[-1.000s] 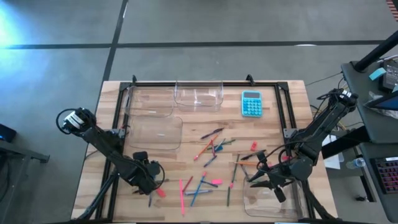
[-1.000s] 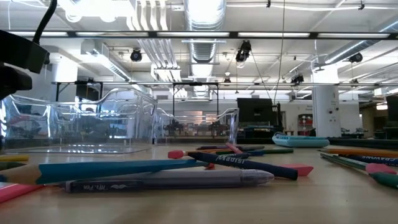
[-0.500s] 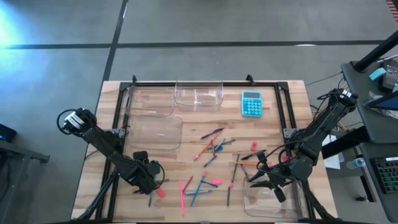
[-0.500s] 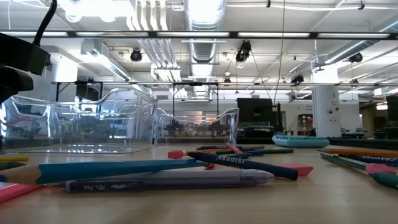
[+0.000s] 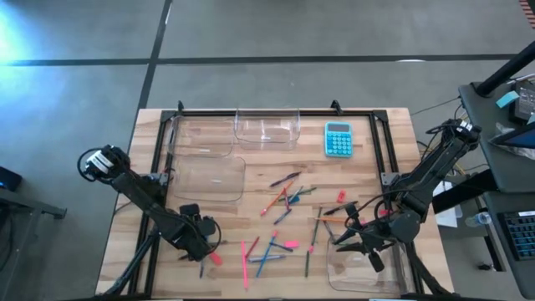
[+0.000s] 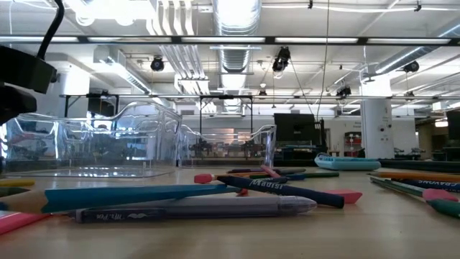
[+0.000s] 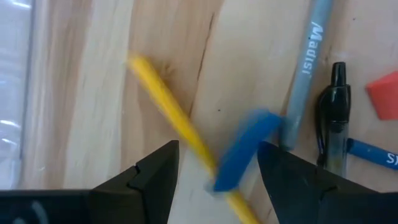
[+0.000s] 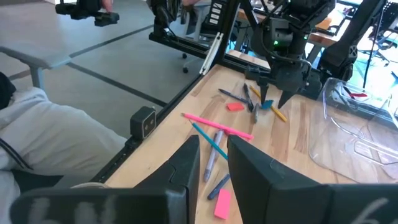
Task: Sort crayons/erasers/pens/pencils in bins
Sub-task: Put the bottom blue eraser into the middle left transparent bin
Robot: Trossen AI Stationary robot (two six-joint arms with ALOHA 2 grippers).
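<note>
Left hand [image 7: 217, 177]: low over the counter's 7 o'clock corner, fingers apart, straddling a blue eraser [image 7: 244, 148] that lies across a yellow pencil [image 7: 180, 132]. Judged a pick lined up on the eraser, nothing gripped yet.
Beside it: a grey pen [image 7: 306, 81] and a black pen [image 7: 331, 118] just to one side, a red eraser [image 7: 384, 94] beyond them. The spread fingers leave room for the blue block, but the pencil under it could come along.
Right hand [image 5: 361, 244]: at about 5 o'clock, over the rim of the near bin [image 5: 376, 272]. In its wrist view the fingers [image 8: 186, 163] stand a narrow gap apart with nothing seen between them.
Erasers: pink ones scattered in the middle, one [image 5: 291, 244] at 6 o'clock, one [image 5: 340, 196] nearer 3 o'clock. None seen in a bin yet.
Bins: three at 10 to 12 o'clock, including the tall one [image 5: 267, 127], set clear of the pile so both arms reach the loose sticks first.
Loose sticks: a long pink stick [image 8: 217, 126] and blue pens lie jumbled in the centre, unsorted.
Calculator [image 5: 338, 139]: at 1 o'clock, apart from the pile.
Counter [image 5: 384, 150]: pale wood planks with a black rail frame.
Room: grey concrete floor, open ceiling with ducts and strip lights, desks with screens far back. A person's light grey trouser leg shows beyond the counter edge.
</note>
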